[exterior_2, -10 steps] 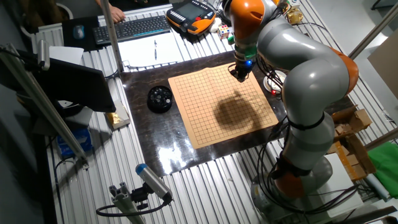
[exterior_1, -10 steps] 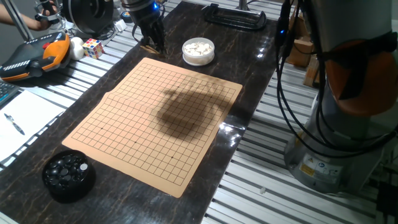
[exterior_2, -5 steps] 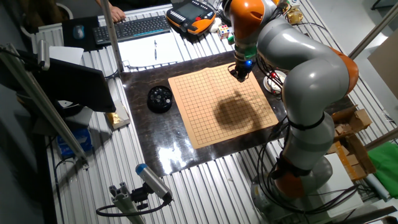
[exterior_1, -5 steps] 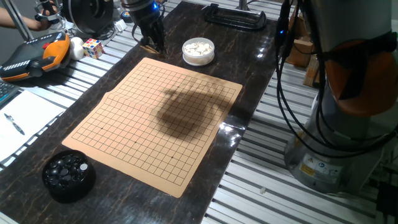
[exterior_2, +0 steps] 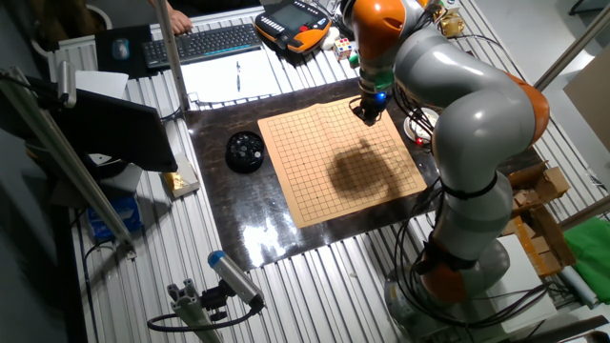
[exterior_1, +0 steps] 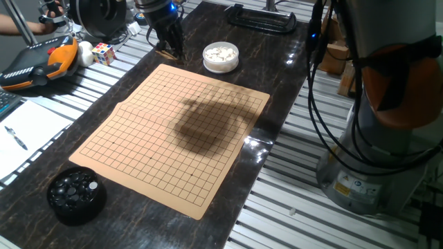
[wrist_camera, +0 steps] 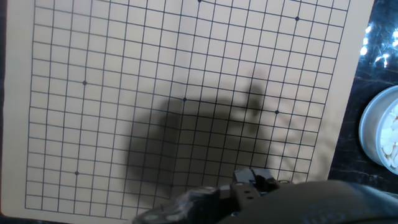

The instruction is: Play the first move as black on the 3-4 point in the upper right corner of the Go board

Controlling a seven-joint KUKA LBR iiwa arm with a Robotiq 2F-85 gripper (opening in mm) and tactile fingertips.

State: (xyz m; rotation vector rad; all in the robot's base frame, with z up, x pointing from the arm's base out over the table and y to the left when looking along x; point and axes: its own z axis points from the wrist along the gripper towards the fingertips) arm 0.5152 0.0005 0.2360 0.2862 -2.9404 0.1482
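Note:
The tan Go board [exterior_1: 166, 138] lies on the dark table and carries no stones; it also shows in the other fixed view [exterior_2: 334, 157] and fills the hand view [wrist_camera: 155, 74]. My gripper [exterior_1: 169, 43] hangs high over the board, next to the white-stone bowl [exterior_1: 221, 56]; it also shows in the other fixed view [exterior_2: 370, 112]. Its fingers are dark and bunched, so I cannot tell their state. No single black stone shows. A black bowl [exterior_1: 76, 196] of black stones stands at the near left corner.
The orange teach pendant [exterior_1: 38, 62], a Rubik's cube [exterior_1: 104, 52] and paper with a pen [exterior_1: 17, 135] lie left of the table. A black clamp [exterior_1: 261, 17] sits at the far edge. The robot base [exterior_1: 384, 145] stands at the right.

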